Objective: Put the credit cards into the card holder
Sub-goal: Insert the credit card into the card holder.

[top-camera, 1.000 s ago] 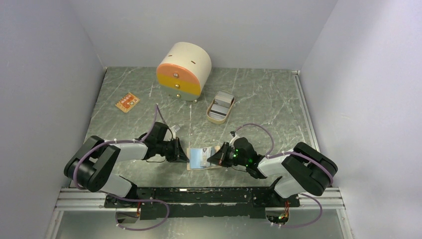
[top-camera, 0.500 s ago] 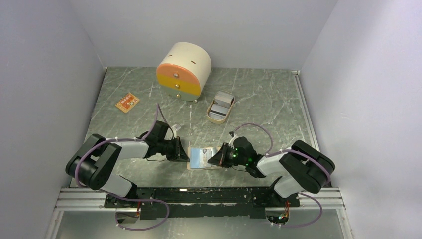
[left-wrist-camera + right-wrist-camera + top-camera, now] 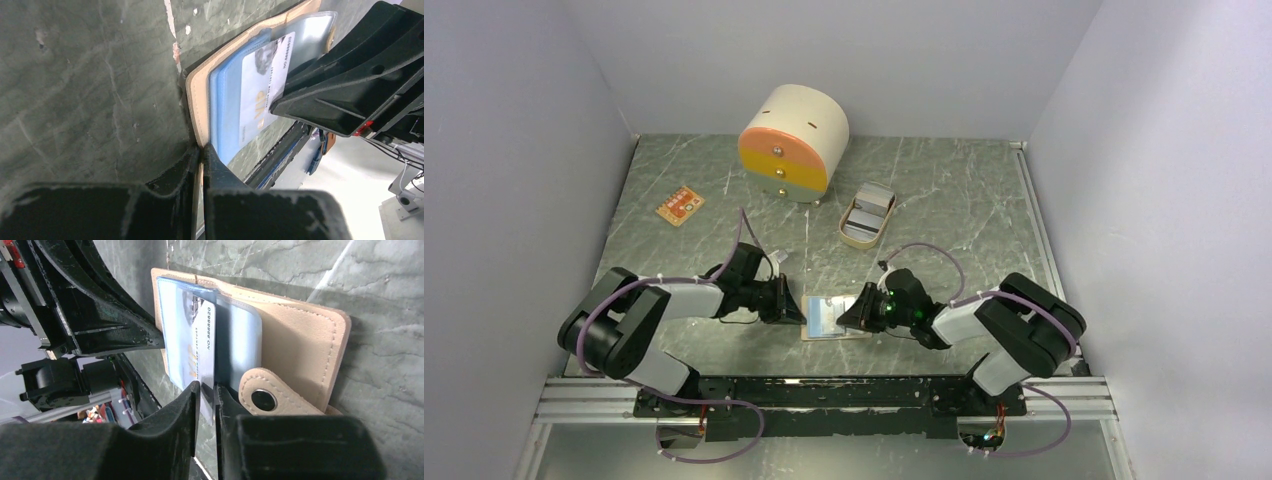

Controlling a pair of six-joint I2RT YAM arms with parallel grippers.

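- Left end effector [image 3: 200, 149] is clenching the card holder [image 3: 196, 95].
- Right end effector [image 3: 207, 388] is straddling a seemingly half-inserted card [image 3: 202, 340] — grip unclear.
- Orange card [image 3: 680, 205] is lying loose at 10 o'clock.

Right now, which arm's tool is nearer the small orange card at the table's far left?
Left. The left tool, pinching the tan leather card holder, lies to the near right of the small orange card; the right tool lies farther right.

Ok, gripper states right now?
Left gripper: closed on the card holder's edge.
Right gripper: straddling a card, barely apart; grip cannot be told.
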